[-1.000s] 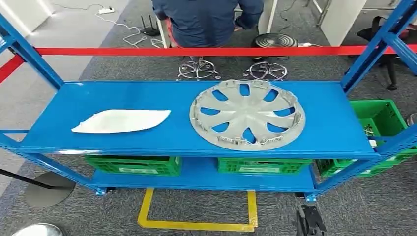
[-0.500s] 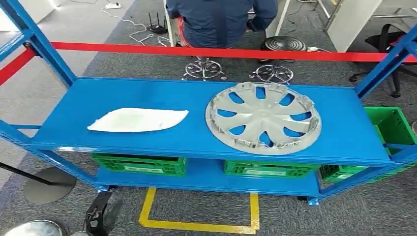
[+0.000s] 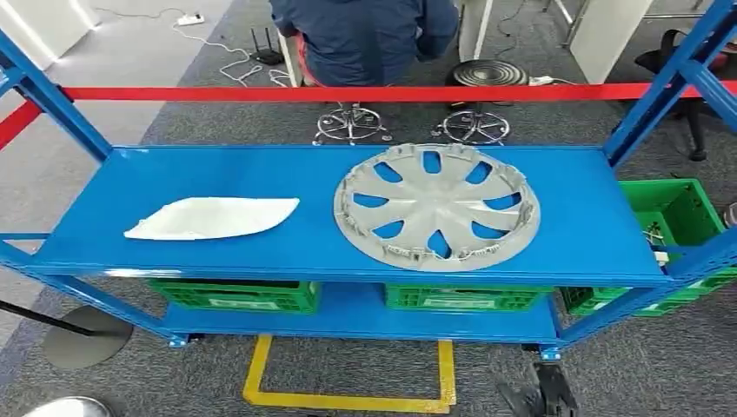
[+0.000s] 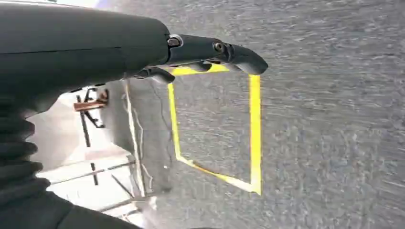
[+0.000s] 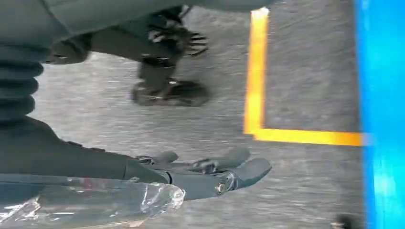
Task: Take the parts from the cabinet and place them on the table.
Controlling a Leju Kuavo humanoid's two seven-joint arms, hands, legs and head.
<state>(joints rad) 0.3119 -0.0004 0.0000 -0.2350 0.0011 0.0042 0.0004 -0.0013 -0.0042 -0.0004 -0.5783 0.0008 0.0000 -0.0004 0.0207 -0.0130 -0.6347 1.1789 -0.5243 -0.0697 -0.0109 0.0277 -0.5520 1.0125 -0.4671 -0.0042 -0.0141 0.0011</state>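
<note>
A white curved panel (image 3: 213,216) lies on the left of the blue cabinet shelf (image 3: 304,248). A silver hubcap (image 3: 436,205) lies flat right of the shelf's middle. My right hand (image 3: 541,397) hangs low in front of the cabinet's right leg. In the right wrist view that hand (image 5: 210,174) has its fingers stretched out and holds nothing above the grey carpet. My left hand (image 4: 210,50) also hangs with straight fingers and nothing in it, over a yellow tape square (image 4: 253,138) on the floor.
Green crates (image 3: 235,294) stand on the lower shelf, and another (image 3: 673,208) stands at the right end. A red tape barrier (image 3: 348,91) runs behind the cabinet, with a seated person (image 3: 365,35) and stool bases beyond. Yellow floor tape (image 3: 348,398) marks a square in front.
The camera swayed left half a second ago and has swung back. My left hand, then low at the left, has left the head view; my right hand shows again at the lower right.
</note>
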